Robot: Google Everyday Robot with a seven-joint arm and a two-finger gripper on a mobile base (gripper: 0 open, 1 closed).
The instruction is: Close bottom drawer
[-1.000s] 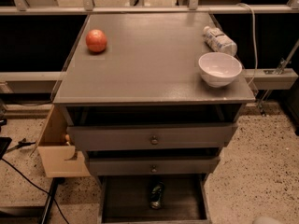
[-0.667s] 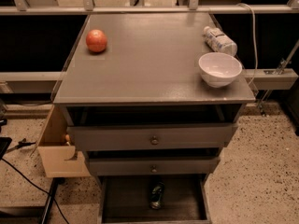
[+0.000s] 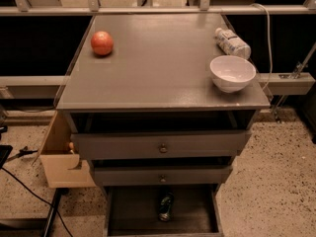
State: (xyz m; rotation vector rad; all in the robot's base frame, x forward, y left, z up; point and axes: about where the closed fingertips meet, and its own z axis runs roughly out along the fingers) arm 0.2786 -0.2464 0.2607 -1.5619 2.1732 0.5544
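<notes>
While the claw is unseen, bottom drawer (image 3: 133,212) gapes open; speckled floor (image 3: 269,181) beside.

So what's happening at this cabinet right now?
Nothing is being handled; the robot's pincer is out of view. The narrow grey bottom drawer stands pulled far out, a dark can lying inside. The mid-width grey drawer and the widest grey drawer above it are partly open.
</notes>
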